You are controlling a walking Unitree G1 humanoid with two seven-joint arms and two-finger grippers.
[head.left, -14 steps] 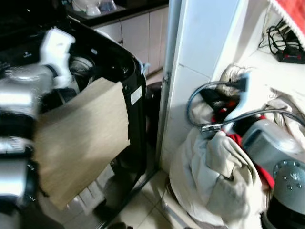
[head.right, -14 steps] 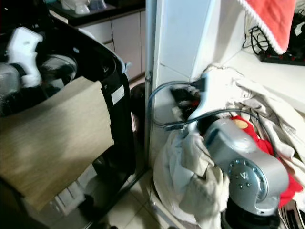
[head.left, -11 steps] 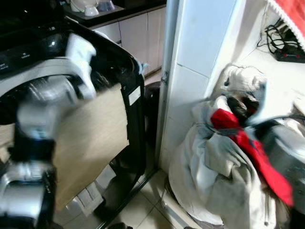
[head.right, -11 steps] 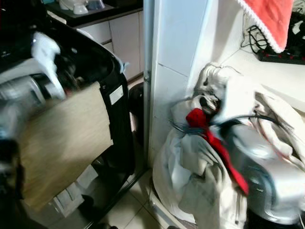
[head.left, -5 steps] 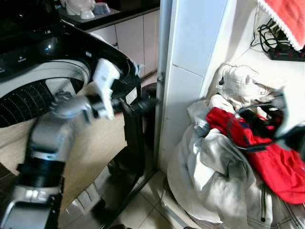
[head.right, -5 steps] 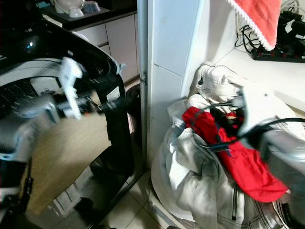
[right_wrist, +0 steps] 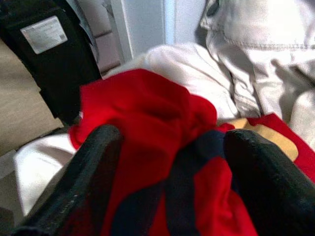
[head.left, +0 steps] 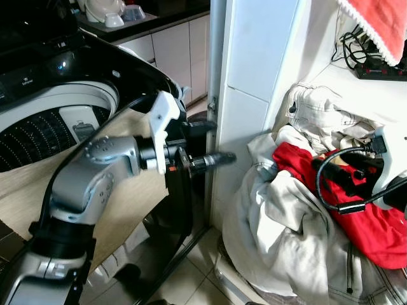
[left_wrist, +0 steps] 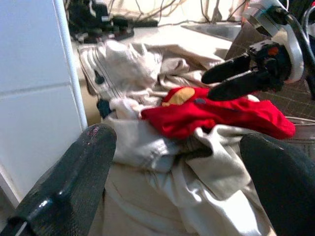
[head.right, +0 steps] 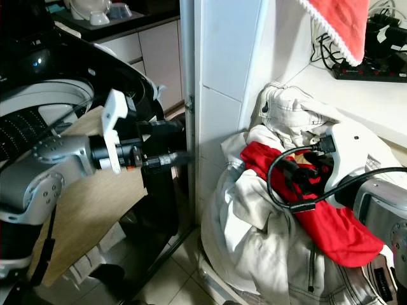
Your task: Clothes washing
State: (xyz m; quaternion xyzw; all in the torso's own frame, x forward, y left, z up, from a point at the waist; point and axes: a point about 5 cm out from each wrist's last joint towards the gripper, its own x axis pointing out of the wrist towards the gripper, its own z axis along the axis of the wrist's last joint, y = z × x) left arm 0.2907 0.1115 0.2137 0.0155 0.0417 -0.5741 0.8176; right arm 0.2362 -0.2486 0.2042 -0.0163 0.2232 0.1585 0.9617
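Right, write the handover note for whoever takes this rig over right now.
Left gripper: open, empty, held out between the washing machine and the laundry pile.
Right gripper: open, fingers either side of the red garment on top of the pile, not closed.
Washing machine stands at the robot's left, lid up, drum in view.
Done: nothing visibly loaded.
Left: grip the red garment, carry it to the drum, then the pale clothes.
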